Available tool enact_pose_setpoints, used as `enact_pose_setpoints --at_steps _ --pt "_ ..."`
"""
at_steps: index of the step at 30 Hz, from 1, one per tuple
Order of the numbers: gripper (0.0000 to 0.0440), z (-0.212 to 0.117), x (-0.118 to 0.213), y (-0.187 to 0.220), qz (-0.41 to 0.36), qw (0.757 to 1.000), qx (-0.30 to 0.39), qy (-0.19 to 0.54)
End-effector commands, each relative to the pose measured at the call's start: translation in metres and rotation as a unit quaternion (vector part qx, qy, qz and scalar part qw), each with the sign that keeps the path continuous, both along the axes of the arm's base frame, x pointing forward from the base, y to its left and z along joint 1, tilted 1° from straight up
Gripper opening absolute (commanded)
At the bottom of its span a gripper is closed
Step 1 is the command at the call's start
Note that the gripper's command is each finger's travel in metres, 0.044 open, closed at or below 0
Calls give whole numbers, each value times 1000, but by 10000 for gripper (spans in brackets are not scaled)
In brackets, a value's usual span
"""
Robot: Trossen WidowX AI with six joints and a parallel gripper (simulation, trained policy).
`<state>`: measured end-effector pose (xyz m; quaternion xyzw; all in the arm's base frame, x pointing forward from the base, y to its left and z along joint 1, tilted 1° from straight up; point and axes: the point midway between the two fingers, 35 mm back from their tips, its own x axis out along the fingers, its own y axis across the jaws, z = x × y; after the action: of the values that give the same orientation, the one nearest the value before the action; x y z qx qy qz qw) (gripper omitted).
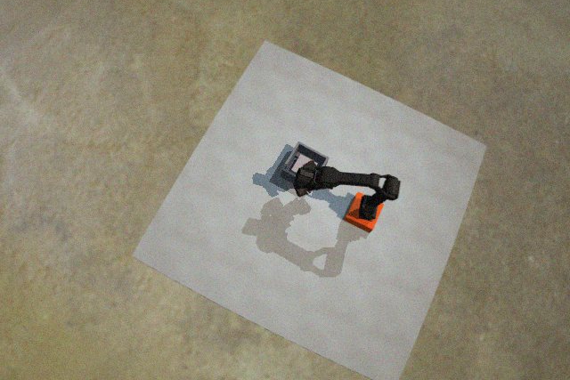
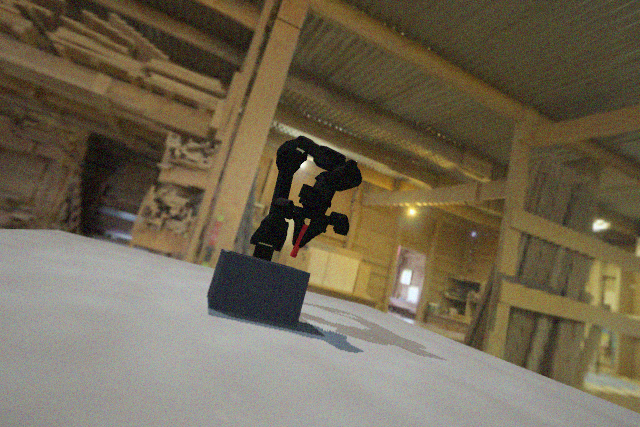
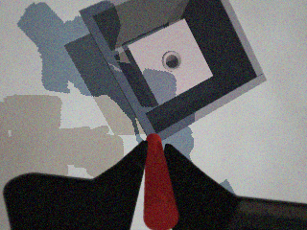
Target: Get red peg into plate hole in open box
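While the dark box (image 1: 290, 180) (image 2: 258, 286) (image 3: 168, 129) sits open-topped on the pale mat (image 1: 349, 284) (image 2: 155, 360) (image 3: 269, 144), the black gripper (image 1: 304, 182) (image 2: 303, 238) (image 3: 155, 148) is up in the air with its fingers clamped on the red peg (image 2: 299, 239) (image 3: 158, 192). Exterior view: peg is above rim level, a bit tilted, lower end sticking out below the fingers, not in the box. Wrist view: peg runs between both fingertips, far end overlapping the look of the box's near corner; gap between peg and rim not readable from there. Peg not visible from the top, hidden by gripper and arm.

Plate (image 1: 302, 162) (image 3: 168, 64) is pale, square, at box bottom, dark strips of box floor around it. Round hole (image 3: 172, 60) near plate middle, nothing in it, so peg not inserted. A bluish shadow falls on part of the plate. Top view: gripper covers one corner of the box and part of the plate.

Arm (image 1: 349, 178) (image 2: 284, 179) is black, bent, reaching from the orange base (image 1: 352, 215) toward the box; base is near the box, apart from it. Shadows of arm and gripper lie on the mat beside the box and base. Background in exterior view: timber posts and beams, corrugated roof.
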<state>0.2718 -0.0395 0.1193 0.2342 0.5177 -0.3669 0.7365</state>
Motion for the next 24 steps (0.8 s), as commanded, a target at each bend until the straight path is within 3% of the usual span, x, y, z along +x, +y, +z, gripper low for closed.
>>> enact_pose_setpoints --at_steps 1,24 --pt "0 -1 6 -11 -9 1000 1 -4" --pt "5 -23 41 -82 -75 997 16 -26"
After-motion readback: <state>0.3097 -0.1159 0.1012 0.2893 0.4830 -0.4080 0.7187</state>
